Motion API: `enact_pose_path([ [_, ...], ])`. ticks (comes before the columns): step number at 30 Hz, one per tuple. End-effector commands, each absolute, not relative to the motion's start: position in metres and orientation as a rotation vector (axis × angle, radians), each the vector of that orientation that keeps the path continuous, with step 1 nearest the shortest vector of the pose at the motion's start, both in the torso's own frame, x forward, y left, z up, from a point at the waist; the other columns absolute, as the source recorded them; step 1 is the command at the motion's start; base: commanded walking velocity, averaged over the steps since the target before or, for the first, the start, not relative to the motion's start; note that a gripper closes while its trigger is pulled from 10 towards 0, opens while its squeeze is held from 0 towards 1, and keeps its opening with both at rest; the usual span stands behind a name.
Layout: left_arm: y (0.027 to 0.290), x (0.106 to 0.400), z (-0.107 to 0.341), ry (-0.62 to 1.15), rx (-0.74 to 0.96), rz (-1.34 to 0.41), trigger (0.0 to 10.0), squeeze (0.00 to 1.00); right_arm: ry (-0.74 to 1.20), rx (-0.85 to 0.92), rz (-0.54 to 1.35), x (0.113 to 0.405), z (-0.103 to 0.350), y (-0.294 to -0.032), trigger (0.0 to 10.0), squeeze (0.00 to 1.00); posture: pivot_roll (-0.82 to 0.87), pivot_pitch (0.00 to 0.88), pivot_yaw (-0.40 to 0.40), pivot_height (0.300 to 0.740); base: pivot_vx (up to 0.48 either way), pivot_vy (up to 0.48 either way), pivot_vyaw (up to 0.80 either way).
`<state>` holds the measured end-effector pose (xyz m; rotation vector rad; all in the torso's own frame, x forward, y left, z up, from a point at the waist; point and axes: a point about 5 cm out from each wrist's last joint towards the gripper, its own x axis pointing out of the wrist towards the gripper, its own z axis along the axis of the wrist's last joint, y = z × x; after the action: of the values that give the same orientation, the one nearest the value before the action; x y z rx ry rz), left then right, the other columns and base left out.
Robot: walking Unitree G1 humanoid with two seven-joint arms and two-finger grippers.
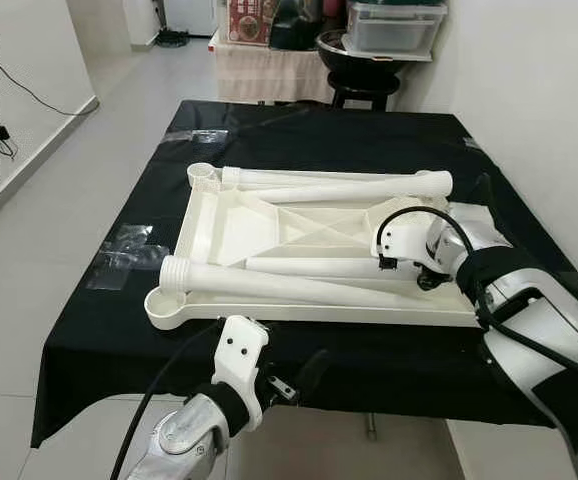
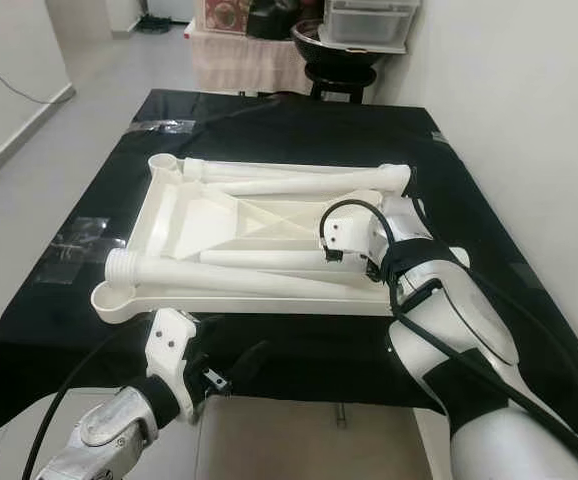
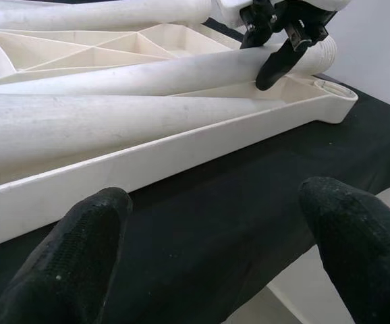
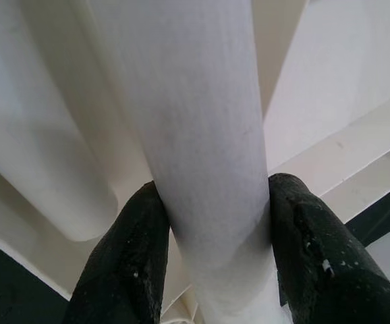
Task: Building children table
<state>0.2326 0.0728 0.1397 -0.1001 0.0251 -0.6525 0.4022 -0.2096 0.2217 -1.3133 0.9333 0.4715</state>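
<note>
A: Left eye view?
B: The white tabletop (image 1: 269, 235) lies upside down on the black-covered counter (image 1: 89, 330), legs loose inside it.
A: Left wrist view?
B: The left gripper (image 3: 215, 250) hangs wide by the near rim.
A: Right wrist view?
B: The right gripper (image 4: 212, 253) clamps a white leg (image 4: 195, 135).

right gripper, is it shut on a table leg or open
Shut on a leg. The right gripper has a black finger pressed to each side of the white table leg, which lies in the upturned tabletop.

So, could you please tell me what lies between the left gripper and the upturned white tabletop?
Only bare black tablecloth separates the open left gripper from the tabletop's near rim, seen in the left wrist view.
</note>
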Motion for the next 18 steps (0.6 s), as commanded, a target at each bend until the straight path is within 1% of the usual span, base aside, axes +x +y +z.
enact_pose_path([
  [1, 0.072, 0.231, 0.140, 0.033, -0.102, -0.659, 10.0, 0.00, 0.842, -1.254, 0.401, 0.406, 0.235, -0.212, 0.0, 0.00, -0.08, 0.148, -0.056, 0.740, 0.000, 0.000, 0.00],
  [2, 0.073, 0.233, 0.144, 0.020, -0.097, -0.659, 10.0, 0.00, 0.754, -1.172, 0.388, 0.410, 0.252, -0.210, 0.0, 0.00, -0.08, 0.140, -0.050, 0.740, 0.000, 0.000, 0.00],
  [3, 0.073, 0.233, 0.144, 0.020, -0.097, -0.659, 10.0, 0.00, 0.754, -1.172, 0.388, 0.410, 0.252, -0.210, 0.0, 0.00, -0.08, 0.140, -0.050, 0.740, 0.000, 0.000, 0.00],
  [4, 0.074, 0.236, 0.148, 0.008, -0.092, -0.660, 10.0, 0.00, 0.696, -1.094, 0.388, 0.411, 0.267, -0.210, 0.0, 0.00, -0.08, 0.136, -0.048, 0.740, 0.000, 0.000, 0.00],
  [5, 0.074, 0.236, 0.148, 0.008, -0.092, -0.660, 10.0, 0.00, 0.696, -1.094, 0.388, 0.411, 0.267, -0.210, 0.0, 0.00, -0.08, 0.136, -0.048, 0.740, 0.000, 0.000, 0.00],
  [6, 0.075, 0.238, 0.153, -0.007, -0.088, -0.660, 10.0, 0.00, 0.644, -1.042, 0.406, 0.411, 0.281, -0.212, 10.0, 0.00, -0.08, 0.128, -0.046, 0.740, 0.000, 0.000, 0.00],
  [7, 0.077, 0.242, 0.160, -0.032, -0.083, -0.660, 10.0, 0.00, 0.585, -0.995, 0.442, 0.408, 0.299, -0.218, 10.0, 0.00, -0.08, 0.120, -0.041, 0.740, 0.000, 0.000, 0.00],
  [8, 0.077, 0.244, 0.162, -0.040, -0.082, -0.659, 10.0, 0.00, 0.566, -0.976, 0.454, 0.407, 0.305, -0.220, 10.0, 0.00, -0.08, 0.115, -0.037, 0.740, 0.000, 0.000, 0.00],
  [11, 0.077, 0.244, 0.162, -0.040, -0.082, -0.659, 10.0, 0.00, 0.566, -0.976, 0.454, 0.407, 0.305, -0.220, 10.0, 0.00, -0.08, 0.115, -0.037, 0.740, 0.000, 0.000, 0.00],
  [12, 0.078, 0.249, 0.170, -0.070, -0.089, -0.656, 10.0, 0.00, 0.518, -0.912, 0.466, 0.405, 0.317, -0.226, 10.0, 0.00, -0.09, 0.102, -0.031, 0.740, 0.000, 0.000, 0.00],
  [14, 0.078, 0.249, 0.170, -0.070, -0.089, -0.656, 10.0, 0.00, 0.518, -0.912, 0.466, 0.405, 0.317, -0.226, 10.0, 0.00, -0.09, 0.102, -0.031, 0.740, 0.000, 0.000, 0.00],
  [15, 0.078, 0.252, 0.175, -0.088, -0.094, -0.655, 10.0, 0.00, 0.493, -0.864, 0.472, 0.404, 0.322, -0.228, 10.0, 0.00, -0.09, 0.095, -0.028, 0.740, 0.000, 0.000, 0.00],
  [16, 0.078, 0.252, 0.175, -0.088, -0.094, -0.655, 10.0, 0.00, 0.493, -0.864, 0.472, 0.404, 0.322, -0.228, 10.0, 0.00, -0.09, 0.095, -0.028, 0.740, 0.000, 0.000, 0.00],
  [18, 0.082, 0.263, 0.195, -0.164, -0.119, -0.641, 10.0, 0.00, 0.397, -0.711, 0.543, 0.403, 0.323, -0.221, 10.0, 0.00, -0.10, 0.077, -0.021, 0.740, 0.000, 0.000, 0.00],
])
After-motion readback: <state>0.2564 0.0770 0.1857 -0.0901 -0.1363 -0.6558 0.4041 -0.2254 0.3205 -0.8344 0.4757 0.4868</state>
